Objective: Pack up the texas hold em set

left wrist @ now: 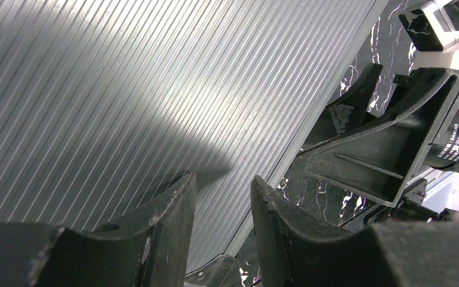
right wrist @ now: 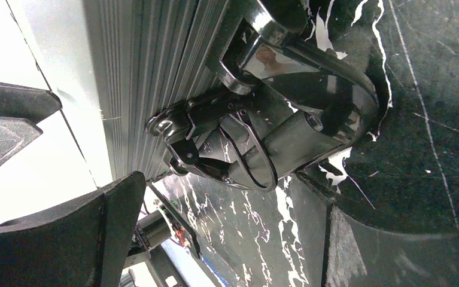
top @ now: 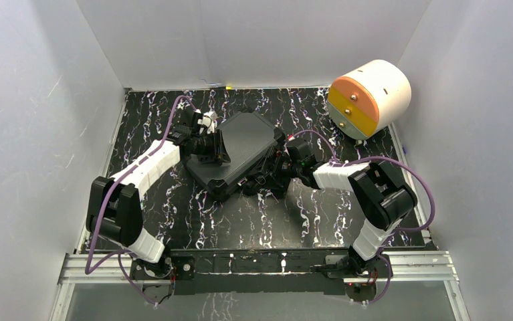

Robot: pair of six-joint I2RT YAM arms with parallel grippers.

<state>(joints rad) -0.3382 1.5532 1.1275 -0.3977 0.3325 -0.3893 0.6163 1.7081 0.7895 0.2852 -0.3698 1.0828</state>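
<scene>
We seemed to be at latching: the case lay closed on the table, left gripper slightly apart at its lid edge (pinching? couldn't tell), right gripper wide apart by the latch. Next: press it shut.

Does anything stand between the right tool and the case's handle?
Nothing visible does. The right tool, fingers wide open, is up against the front edge of the case, with the latch and handle directly ahead.
</scene>
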